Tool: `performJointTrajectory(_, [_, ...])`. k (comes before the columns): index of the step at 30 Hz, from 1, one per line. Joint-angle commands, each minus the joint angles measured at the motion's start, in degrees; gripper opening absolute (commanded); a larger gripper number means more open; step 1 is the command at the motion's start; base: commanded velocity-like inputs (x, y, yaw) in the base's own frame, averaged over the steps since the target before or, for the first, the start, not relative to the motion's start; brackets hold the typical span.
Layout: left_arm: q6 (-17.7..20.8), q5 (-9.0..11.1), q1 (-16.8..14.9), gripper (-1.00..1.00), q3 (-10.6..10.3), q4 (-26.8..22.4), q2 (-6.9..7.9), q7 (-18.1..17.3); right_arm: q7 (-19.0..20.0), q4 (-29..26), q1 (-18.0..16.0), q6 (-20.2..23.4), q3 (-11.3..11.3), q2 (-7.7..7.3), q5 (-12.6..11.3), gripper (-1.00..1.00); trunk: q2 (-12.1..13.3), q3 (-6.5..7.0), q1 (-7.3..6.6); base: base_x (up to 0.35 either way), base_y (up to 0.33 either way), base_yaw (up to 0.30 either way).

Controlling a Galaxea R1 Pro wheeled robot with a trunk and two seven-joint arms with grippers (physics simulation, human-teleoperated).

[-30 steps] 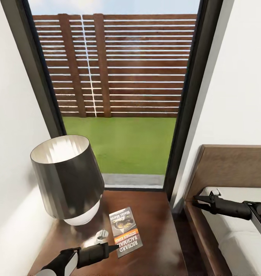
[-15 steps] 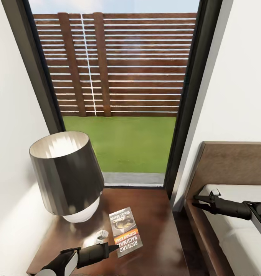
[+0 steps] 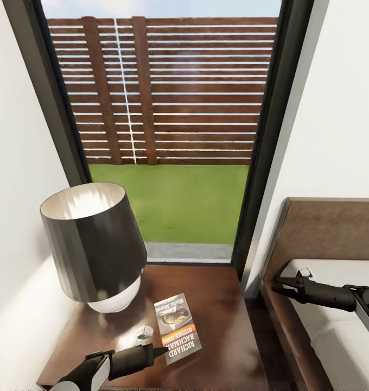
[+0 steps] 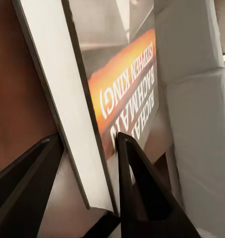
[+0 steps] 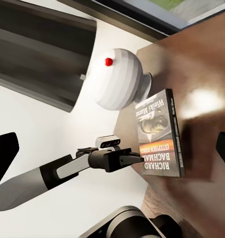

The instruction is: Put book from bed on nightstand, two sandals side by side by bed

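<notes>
Head view: book [image 3: 176, 327] is at the nightstand [image 3: 222, 320], just beside the lamp [image 3: 93, 247]; long axis runs from the robot toward the window, orange band at the near end. Left gripper [image 3: 158, 352] sits at the book's near corner. Right gripper [image 3: 281, 287] hangs over the bed [image 3: 336, 331], fingers parted, holding nothing.

Left wrist view: book [image 4: 120, 94] edge runs between the two dark fingers [image 4: 142, 193], which are spread, one each side; contact cannot be told.

Right wrist view: book [image 5: 159, 134] in view, left gripper [image 5: 135, 159] tip at its lettered end.
</notes>
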Motion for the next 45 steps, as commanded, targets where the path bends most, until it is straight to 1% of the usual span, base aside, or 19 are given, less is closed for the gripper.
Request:
performJointTrajectory(1, [0.52, -0.4, -0.02, -1.0, 0.55, -0.12, -0.05, -0.27, 0.12, -0.01, -0.03, 0.59, 0.03, -0.01, -0.11, 1.0, -0.44, -0.24, 0.21, 0.0, 0.0, 0.0])
performJointTrajectory(4, [0.52, -0.41, -0.02, -1.0, 0.55, -0.12, -0.05, -0.27, 0.12, -0.01, -0.03, 0.58, 0.02, -0.01, -0.11, 1.0, -1.64, -0.78, 0.87, 0.0, 0.0, 0.0])
performJointTrajectory(7, [0.52, -0.37, -0.02, -1.0, 0.55, -0.12, -0.02, -0.27, 0.12, -0.01, -0.03, 0.58, 0.02, -0.01, -0.11, 1.0, -1.64, -0.78, 0.87, 0.0, 0.0, 0.0])
performJointTrajectory(13, [0.52, -0.31, -0.02, -1.0, 0.55, -0.12, 0.6, -0.29, 0.12, -0.01, -0.03, 0.61, 0.02, -0.01, -0.11, 1.0, -1.64, -0.78, 0.87, 0.0, 0.0, 0.0])
performJointTrajectory(20, [0.49, -0.3, -0.02, -1.0, 0.57, -0.12, 0.65, -0.28, 0.12, -0.01, -0.03, 0.58, 0.02, -0.01, -0.11, 1.0, -1.64, -0.78, 0.87, 0.01, 0.0, 0.0])
performJointTrajectory(27, [0.47, -0.3, -0.02, -1.0, 0.64, -0.12, 0.65, -0.28, 0.12, -0.01, -0.03, 0.6, 0.0, -0.02, -0.11, 1.0, -1.64, -0.78, 0.87, 0.119, -0.022, 0.0])
performJointTrajectory(42, [0.59, -0.11, -0.02, -1.0, 0.78, -0.14, 0.65, -0.47, 0.12, -0.01, -0.03, 0.59, 0.04, -0.01, -0.11, 1.0, -1.64, -0.78, 0.87, 0.006, -0.001, 0.0])
performJointTrajectory(44, [1.02, -0.07, -0.02, -1.0, 0.8, -0.18, 0.64, -0.51, 0.12, -0.01, -0.03, 0.57, 0.04, -0.01, -0.11, 1.0, -1.64, -0.78, 0.87, 0.0, 0.0, 0.0])
performJointTrajectory(45, [2.43, -0.07, -0.02, -1.0, 0.78, -0.28, 0.59, -0.53, 0.12, -0.01, -0.03, 0.56, 0.04, -0.01, -0.11, 1.0, -1.64, -0.78, 0.87, 0.0, 0.0, 0.0])
